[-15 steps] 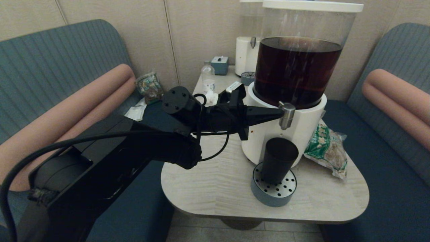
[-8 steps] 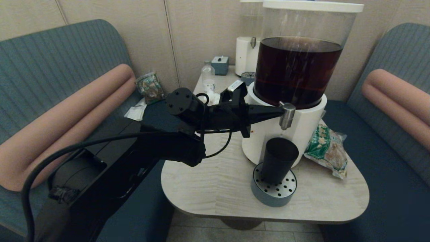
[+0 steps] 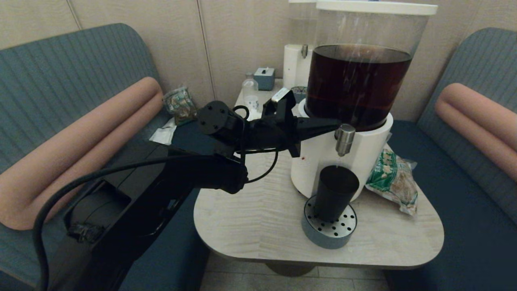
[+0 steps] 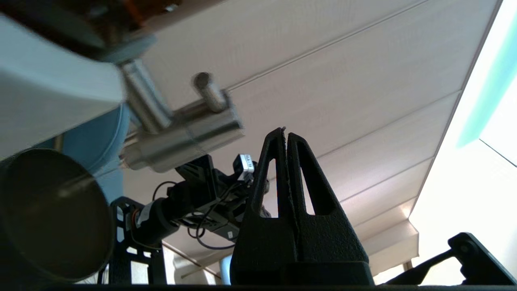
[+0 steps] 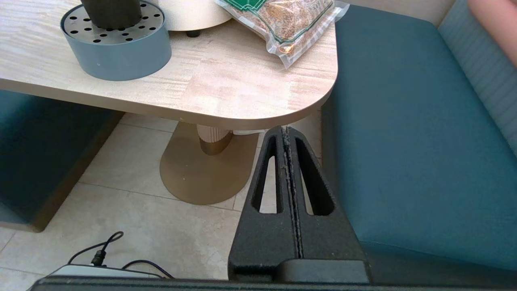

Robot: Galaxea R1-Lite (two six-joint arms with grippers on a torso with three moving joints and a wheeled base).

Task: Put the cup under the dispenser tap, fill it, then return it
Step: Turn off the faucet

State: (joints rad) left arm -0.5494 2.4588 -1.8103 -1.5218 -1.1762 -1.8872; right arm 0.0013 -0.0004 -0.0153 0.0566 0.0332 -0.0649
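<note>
On the table [image 3: 262, 226], the dispenser tap [image 3: 344, 138] stands directly above the cup [image 3: 335, 194] on the perforated drip tray [image 3: 329, 230], while the left gripper [image 3: 337, 124] hovers beside the tap, fingers clenched empty, and the right gripper [image 5: 286, 131] hangs below the table edge, likewise clenched.

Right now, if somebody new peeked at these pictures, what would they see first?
Probably the big dispenser full of dark brown drink toward the front of the table. Next, the left gripper, fingers shut, beside the steel dispenser tap, and the black cup on the round drip tray under it.
</note>
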